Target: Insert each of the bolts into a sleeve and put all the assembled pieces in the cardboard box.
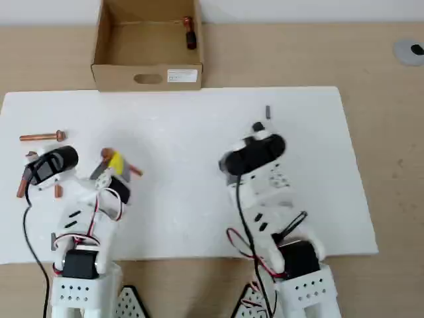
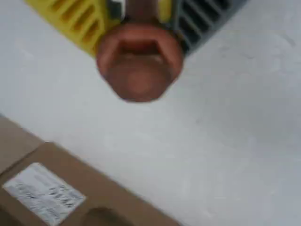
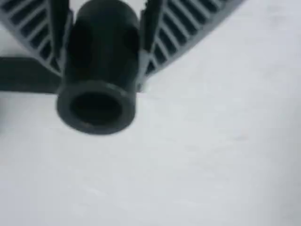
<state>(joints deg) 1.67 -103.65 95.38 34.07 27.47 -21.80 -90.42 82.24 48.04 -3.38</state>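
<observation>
My left gripper (image 1: 114,163) is over the left part of the white board, shut on a copper bolt (image 2: 139,63) between its yellow and grey fingers; the bolt's head faces the wrist camera. My right gripper (image 1: 258,130) is at the board's middle right, shut on a black sleeve (image 3: 99,70) whose open end faces the wrist camera. The cardboard box (image 1: 147,74) stands beyond the board's far edge, with one assembled bolt and sleeve (image 1: 189,33) inside. A loose bolt (image 1: 41,137) lies at the far left. A small dark sleeve (image 1: 268,111) lies just beyond the right gripper.
More copper bolts (image 1: 24,184) lie at the left edge beside the left arm's black motor (image 1: 50,165). The white board (image 1: 179,218) rests on a wooden table. A grey round fitting (image 1: 409,51) sits at the table's far right. The box's labelled wall (image 2: 44,193) is well away from the left gripper.
</observation>
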